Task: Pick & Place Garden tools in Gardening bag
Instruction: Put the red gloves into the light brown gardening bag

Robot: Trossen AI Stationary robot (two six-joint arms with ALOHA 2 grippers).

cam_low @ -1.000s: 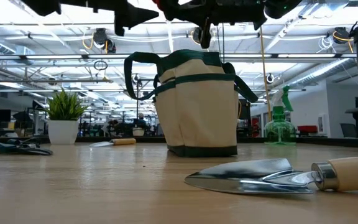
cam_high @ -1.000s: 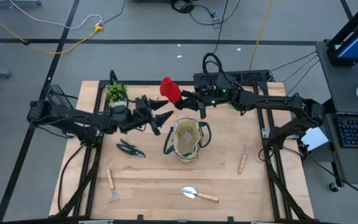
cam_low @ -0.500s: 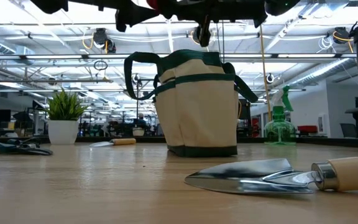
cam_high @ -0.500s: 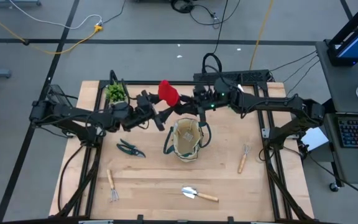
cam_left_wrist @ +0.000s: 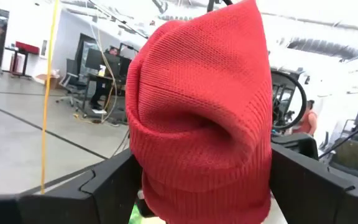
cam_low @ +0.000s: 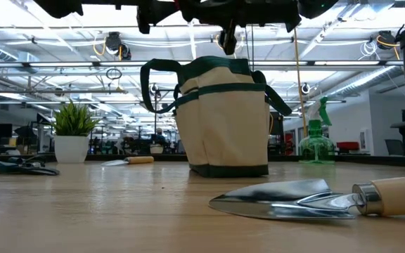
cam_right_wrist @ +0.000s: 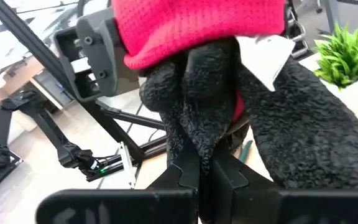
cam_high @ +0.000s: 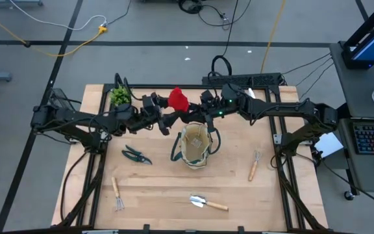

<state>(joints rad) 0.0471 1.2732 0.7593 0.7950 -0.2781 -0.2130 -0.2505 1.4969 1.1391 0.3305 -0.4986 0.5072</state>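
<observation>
I had the right gripper [cam_high: 188, 116] up off the table behind the gardening bag [cam_high: 195, 145], its two fingers [cam_right_wrist: 191, 177] pressed together on the dark fuzzy part of the red-black glove [cam_high: 177, 99]. In the right wrist view the black fabric was pinched between those fingers, with the red knit cuff bunched above them and a white tag sticking out to one side. The glove hung in the air with the right pincer on one side of it and the left on the other.

The left gripper [cam_high: 164, 119] was right at the glove too, with its fingers [cam_left_wrist: 114, 180] spread wide. From the left wrist camera the red cuff filled the gap between the two dark fingers, one on each side of it; I could not tell whether they touched the cloth.

The bag stood upright and open just in front of both pincers. The pruning shears [cam_high: 136, 155] lay on the table in front of the left pincer. Well in front of it, near the table's front edge, lay a hand fork [cam_high: 117, 194]. The trowel [cam_high: 208, 203] lay past the bag from the grippers, and another fork [cam_high: 254, 166] lay off to the right pincer's outer side. The spray bottle [cam_low: 316, 140] stood at the back of the table.
</observation>
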